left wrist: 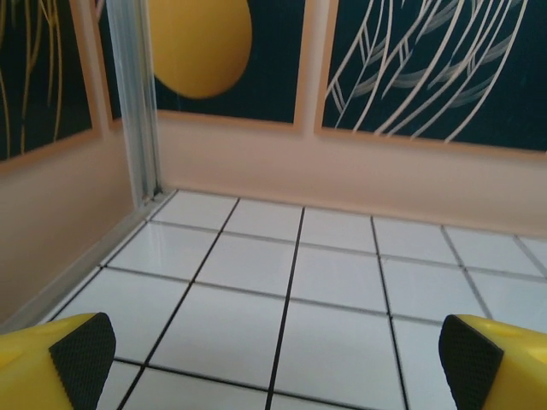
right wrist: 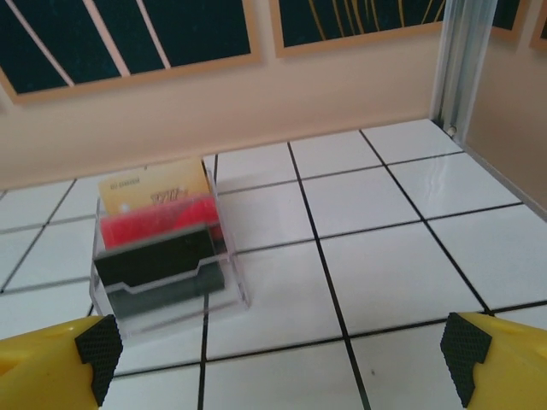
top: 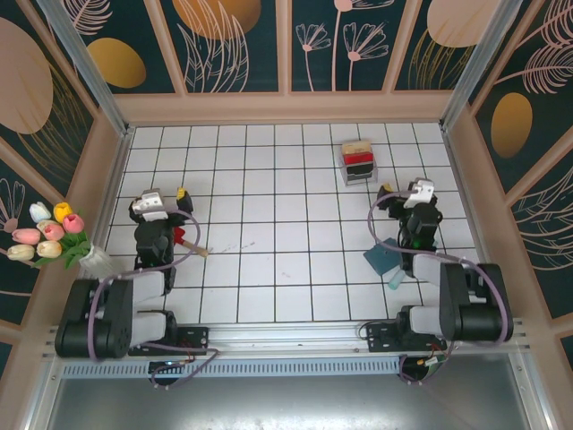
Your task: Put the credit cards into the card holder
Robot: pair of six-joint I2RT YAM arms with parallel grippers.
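Note:
The credit cards stand in a small clear rack (top: 358,162) at the back right of the tiled floor. From back to front they are a tan card (right wrist: 154,190), a red card (right wrist: 158,224) and a black card (right wrist: 154,260). The teal card holder (top: 380,258) lies flat by the right arm, partly covered by it. My right gripper (top: 410,188) (right wrist: 278,350) is open, with nothing between its fingers; it faces the rack from a couple of tiles nearer and slightly to the right. My left gripper (top: 159,194) (left wrist: 273,359) hangs open over bare tiles at the left, holding nothing.
Peach walls (top: 286,107) enclose the white tiled floor (top: 269,206) on three sides. An aluminium post (left wrist: 137,102) stands in the far left corner. A vase of tulips (top: 49,235) sits just inside the left wall.

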